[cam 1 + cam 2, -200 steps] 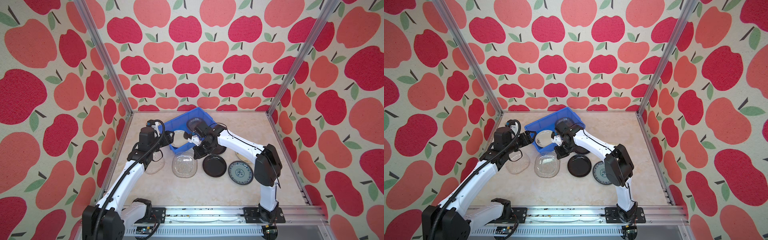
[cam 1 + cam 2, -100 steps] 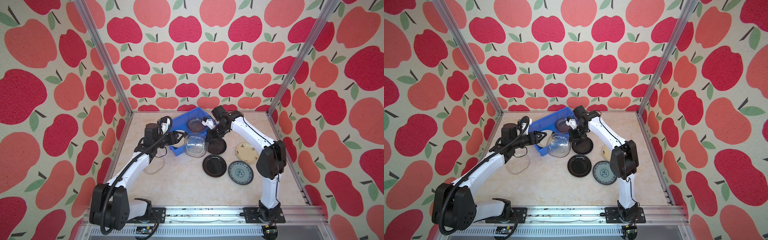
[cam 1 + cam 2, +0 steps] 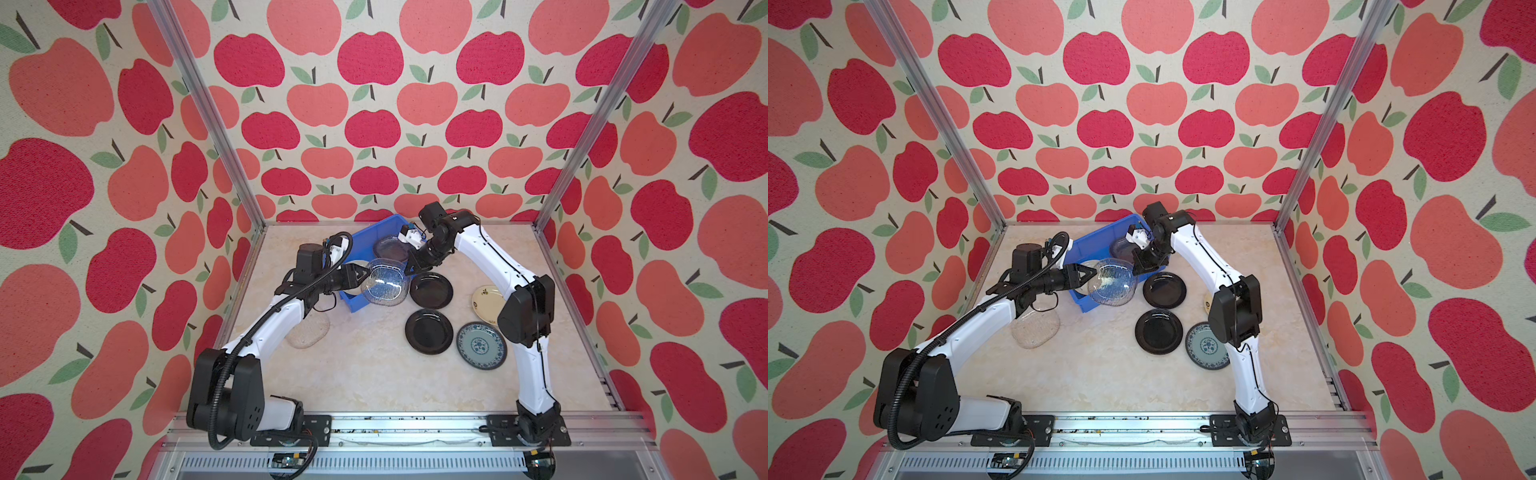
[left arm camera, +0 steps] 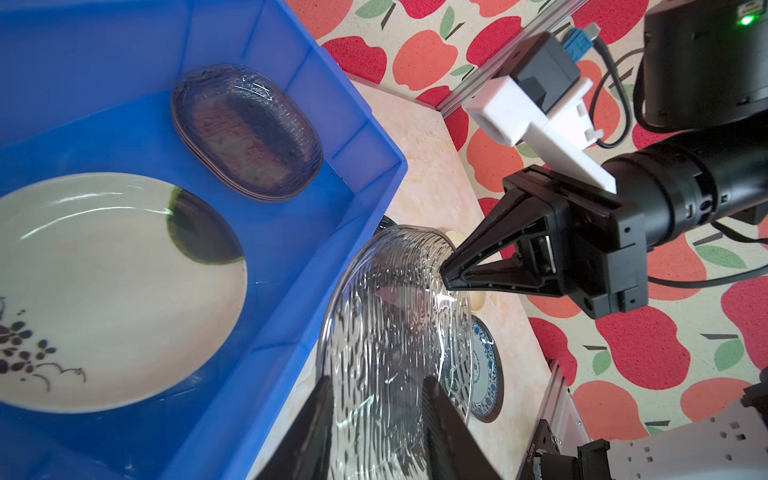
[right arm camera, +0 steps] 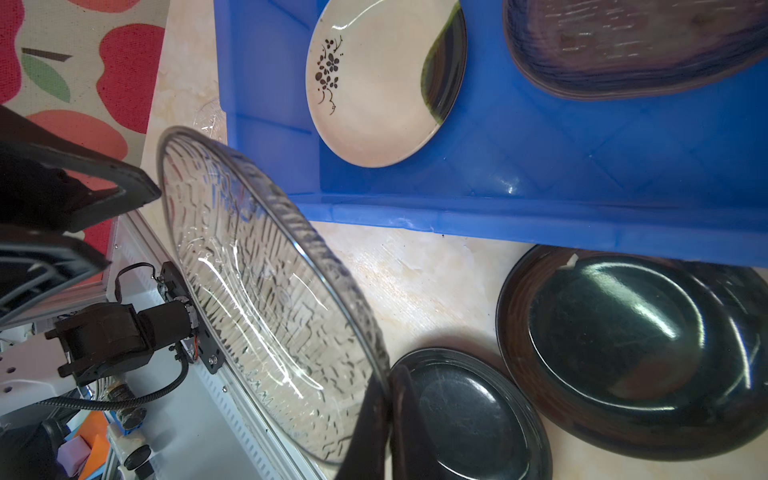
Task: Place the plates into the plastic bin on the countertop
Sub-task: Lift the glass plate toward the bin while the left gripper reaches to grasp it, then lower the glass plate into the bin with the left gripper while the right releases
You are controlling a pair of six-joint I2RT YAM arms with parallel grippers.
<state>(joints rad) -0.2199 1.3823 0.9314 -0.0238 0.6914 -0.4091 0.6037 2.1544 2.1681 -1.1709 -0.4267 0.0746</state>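
bin (image 3: 352, 304) rear-centre | stacked plates (image 4: 247, 133) in bin | raised plate (image 3: 384, 282) just front-right of bin | lone plate (image 3: 307, 330) left-front

**Camera arrangement: an overhead stereo pair and two wrist cameras.**

Both top views looked steeply down from high above the front rail (image 3: 374, 428) onto the whole countertop (image 3: 365, 374), facing the back wall (image 3: 374, 124), and showed nearly the same scene. The left wrist camera sat close behind the left gripper (image 4: 376, 380), looking across the plastic bin (image 4: 291, 257) toward the right gripper (image 4: 444, 272); the right wrist camera faced the opposite way, equally near. Both wrist views shared the clear glass plate (image 4: 386, 332) and the bin's floor.
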